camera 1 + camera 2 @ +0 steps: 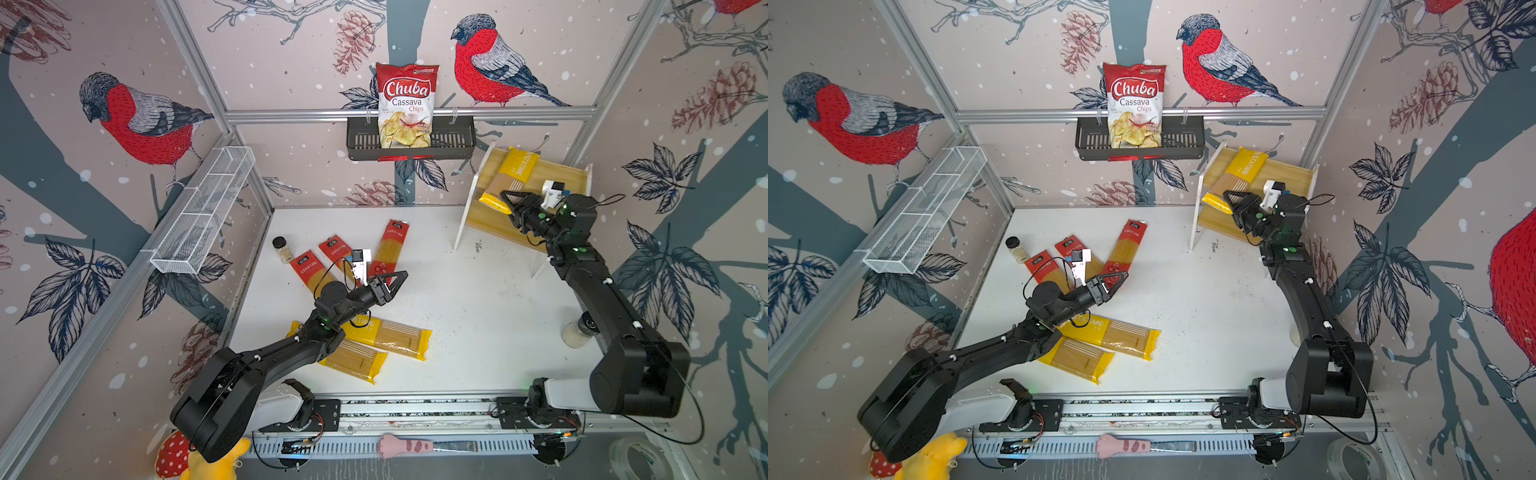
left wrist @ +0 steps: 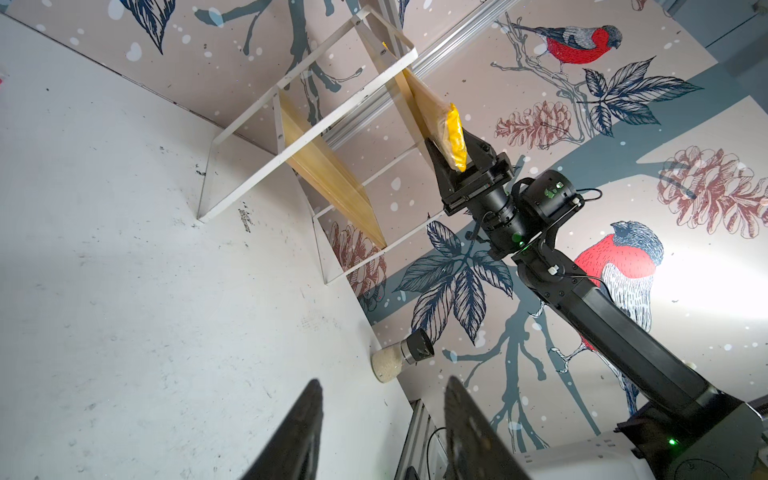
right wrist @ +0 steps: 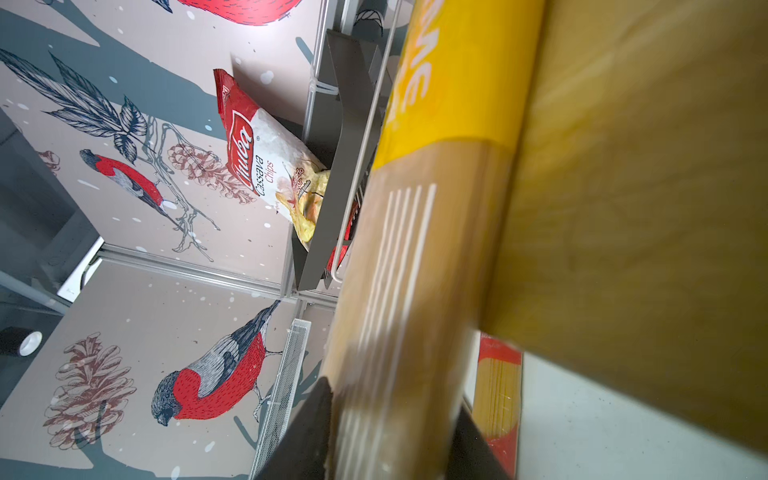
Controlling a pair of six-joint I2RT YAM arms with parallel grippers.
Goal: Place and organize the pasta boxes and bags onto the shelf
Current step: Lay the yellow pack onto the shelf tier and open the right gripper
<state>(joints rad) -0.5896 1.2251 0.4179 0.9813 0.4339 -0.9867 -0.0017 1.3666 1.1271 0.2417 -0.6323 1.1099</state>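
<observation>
At the far left we see a white wire-mesh basket (image 1: 203, 212) fixed to the side rail. On the counter (image 1: 478, 311) below it stands a small black-lidded jar (image 1: 281, 249). Just beside the jar, three red-ended spaghetti packets (image 1: 390, 245) lie fanned out flat.

Our left tool (image 1: 399, 280) hangs over the near ends of those packets. In the left wrist view its fingers (image 2: 307, 419) stand apart with nothing between them, so it is released and empty. Under that arm, two yellow PASTATIME packets (image 1: 395, 336) lie on the counter, one overlapping the other and both partly hidden by the arm.

Further right, on the back rail, a Chuba Cassava Chips bag (image 1: 405, 104) stands in a black slotted basket (image 1: 453, 141).

In the back right corner stands the shelf (image 1: 552, 174). The third yellow packet (image 1: 513, 170) lies on its upper board, set at an angle, with its near end jutting past the front edge. Our right tool (image 1: 506, 203) has that end between its jaws. The right wrist view shows the packet filling the gap, but we cannot tell whether the jaws press on it or sit loose.

At the counter's right edge, a grain-filled jar (image 2: 399, 357) stands upright.
</observation>
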